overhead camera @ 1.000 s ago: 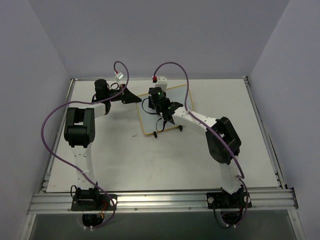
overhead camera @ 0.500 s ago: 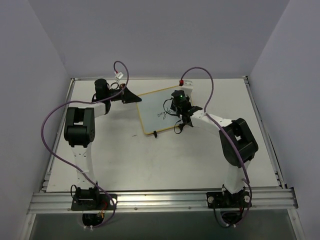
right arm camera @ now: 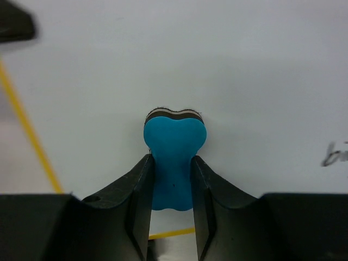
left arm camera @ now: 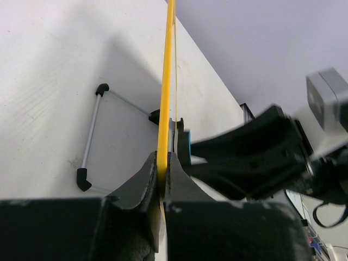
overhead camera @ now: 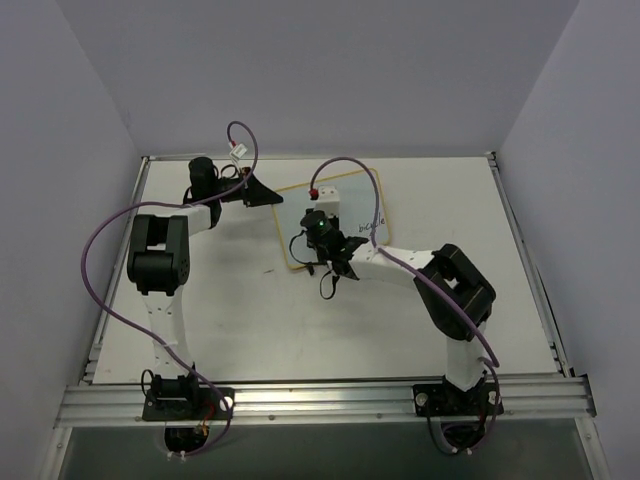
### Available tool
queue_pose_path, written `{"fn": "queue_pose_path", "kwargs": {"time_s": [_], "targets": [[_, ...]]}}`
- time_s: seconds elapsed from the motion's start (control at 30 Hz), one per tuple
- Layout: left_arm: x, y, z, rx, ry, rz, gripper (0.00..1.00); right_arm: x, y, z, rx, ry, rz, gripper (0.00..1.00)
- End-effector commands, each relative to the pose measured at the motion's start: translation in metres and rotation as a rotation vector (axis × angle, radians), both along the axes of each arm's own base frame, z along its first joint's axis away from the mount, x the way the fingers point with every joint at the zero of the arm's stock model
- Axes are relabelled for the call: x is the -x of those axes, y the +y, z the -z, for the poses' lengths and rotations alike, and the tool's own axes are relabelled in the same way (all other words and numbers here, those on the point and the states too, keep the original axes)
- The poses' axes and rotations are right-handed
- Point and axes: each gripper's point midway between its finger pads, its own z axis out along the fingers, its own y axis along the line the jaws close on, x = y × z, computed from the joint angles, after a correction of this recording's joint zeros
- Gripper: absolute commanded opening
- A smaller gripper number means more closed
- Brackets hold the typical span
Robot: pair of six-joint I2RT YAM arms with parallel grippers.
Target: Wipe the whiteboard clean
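Observation:
The whiteboard (overhead camera: 350, 200) lies at the table's far middle, with a yellow rim and black writing (overhead camera: 372, 225) on its right part. My left gripper (overhead camera: 268, 196) is shut on the board's left rim; in the left wrist view the yellow rim (left arm camera: 165, 109) runs edge-on between the closed jaws of that gripper (left arm camera: 163, 169). My right gripper (overhead camera: 310, 245) is over the board's near-left part, shut on a blue bone-shaped eraser (right arm camera: 175, 136). The eraser's felt end presses on the white surface (right arm camera: 244, 81). A bit of writing (right arm camera: 334, 155) shows at the right edge.
A thin silver bar with black end caps (left arm camera: 89, 136) is part of the board's stand. The table (overhead camera: 250, 320) is white, with raised rails at its sides and purple walls around it. Purple cables loop above both arms.
My right gripper carried the eraser from the board's left part to its right part, then back to the near-left part. My left gripper and the board stayed put.

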Motion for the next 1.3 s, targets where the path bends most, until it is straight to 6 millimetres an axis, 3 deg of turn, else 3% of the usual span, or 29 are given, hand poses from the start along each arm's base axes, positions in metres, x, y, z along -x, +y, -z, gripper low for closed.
{"fn": "queue_pose_path", "kwargs": {"time_s": [0.0,0.13,0.27,0.33,0.4,0.43,0.5,0.63,0.73,0.83,0.93,1.07,1.17,1.27], "targets": [[0.015,-0.006,-0.014,-0.006,-0.125,0.084,0.02,0.014,0.048,-0.007,-0.016,-0.03,-0.09,0.0],[0.016,-0.006,-0.013,-0.006,-0.121,0.087,0.02,0.015,0.07,-0.018,-0.024,-0.058,-0.119,0.0],[0.017,-0.006,-0.014,-0.005,-0.122,0.092,0.02,0.004,0.051,-0.005,0.04,-0.029,-0.089,0.0],[0.017,-0.007,-0.013,-0.006,-0.121,0.092,0.02,-0.006,0.025,-0.006,0.052,-0.031,-0.028,0.0],[0.017,-0.006,-0.013,-0.005,-0.118,0.092,0.02,-0.014,-0.01,0.005,0.054,-0.01,0.032,0.0],[0.017,-0.006,-0.012,-0.006,-0.118,0.09,0.02,-0.017,-0.022,-0.003,0.034,-0.018,0.055,0.0],[0.017,-0.006,-0.012,-0.005,-0.119,0.092,0.02,-0.021,-0.061,0.01,0.049,0.004,0.12,0.0],[0.016,-0.006,-0.013,-0.004,-0.121,0.088,0.02,-0.024,-0.113,0.014,0.056,0.014,0.204,0.0],[0.017,-0.006,-0.013,-0.004,-0.122,0.087,0.02,-0.022,-0.139,0.02,0.051,0.017,0.245,0.0],[0.016,-0.006,-0.014,-0.004,-0.125,0.087,0.02,-0.02,-0.131,0.022,0.069,0.011,0.206,0.0],[0.016,-0.005,-0.013,-0.003,-0.122,0.085,0.02,-0.013,-0.097,0.018,0.062,-0.018,0.127,0.0],[0.016,-0.004,-0.014,-0.003,-0.125,0.083,0.02,0.005,-0.036,0.009,0.024,-0.067,0.006,0.0],[0.016,-0.004,-0.015,-0.003,-0.125,0.085,0.02,0.015,-0.005,0.004,-0.009,-0.088,-0.038,0.0],[0.016,-0.004,-0.014,-0.003,-0.124,0.087,0.02,0.017,0.01,-0.003,-0.043,-0.108,-0.054,0.0]]}}
